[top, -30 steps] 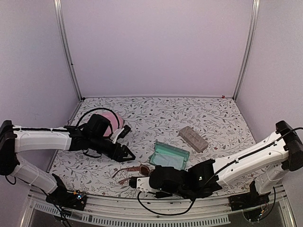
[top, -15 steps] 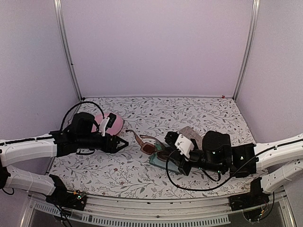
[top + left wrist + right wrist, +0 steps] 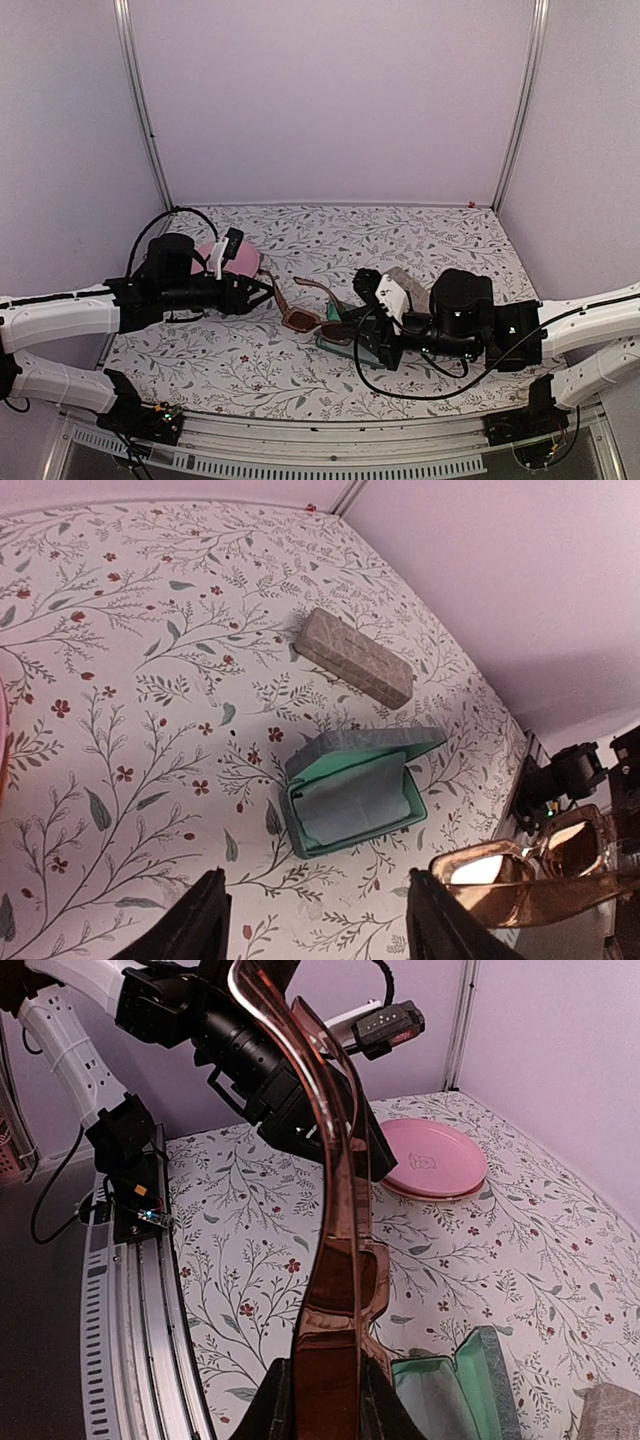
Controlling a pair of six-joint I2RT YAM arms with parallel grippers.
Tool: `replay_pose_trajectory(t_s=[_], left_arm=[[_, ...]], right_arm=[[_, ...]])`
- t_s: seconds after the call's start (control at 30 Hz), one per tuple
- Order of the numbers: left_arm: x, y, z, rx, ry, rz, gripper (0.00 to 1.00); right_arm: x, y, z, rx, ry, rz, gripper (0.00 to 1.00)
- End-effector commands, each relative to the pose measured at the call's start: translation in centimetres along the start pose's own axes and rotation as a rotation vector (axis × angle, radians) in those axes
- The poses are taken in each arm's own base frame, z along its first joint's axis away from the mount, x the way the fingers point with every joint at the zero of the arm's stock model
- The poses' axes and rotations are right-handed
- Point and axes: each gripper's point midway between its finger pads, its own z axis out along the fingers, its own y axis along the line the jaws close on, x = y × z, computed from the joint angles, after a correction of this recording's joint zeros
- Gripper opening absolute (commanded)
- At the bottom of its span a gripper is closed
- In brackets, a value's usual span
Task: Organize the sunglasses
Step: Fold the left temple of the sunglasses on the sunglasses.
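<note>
On the flowered table [image 3: 430,240] the green case [image 3: 355,795] lay open, just beside my right gripper [image 3: 325,1405]. That gripper was clamped on one end of the brown sunglasses [image 3: 303,308] and held them off the table, between the two arms. My left gripper [image 3: 320,925] was spread wide and empty near their free end. The temples seemed unfolded, though the view was poor, so I judged it should fold them gently by the frame, not the lenses.
</note>
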Motion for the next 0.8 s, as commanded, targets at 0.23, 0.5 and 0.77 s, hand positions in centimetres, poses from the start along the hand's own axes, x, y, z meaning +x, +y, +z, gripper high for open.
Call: replay_pose_trajectory(t_s=[0.23,0.5,0.77], left_arm=[[-0.8,-4.3,-0.6,0.128,-0.050,0.015,0.58],[1.4,-5.1,0.2,0.157,0.001,0.000,0.56],[3.8,-5.6,1.6,0.157,0.072,0.005,0.56]], right_arm=[[0.1,0.1,0.9,-0.027,-0.020,0.066,0.01],[0.0,-0.1,1.2,-0.034,-0.022,0.087,0.01],[-0.4,-0.1,0.9,-0.045,-0.056,0.116,0.01]])
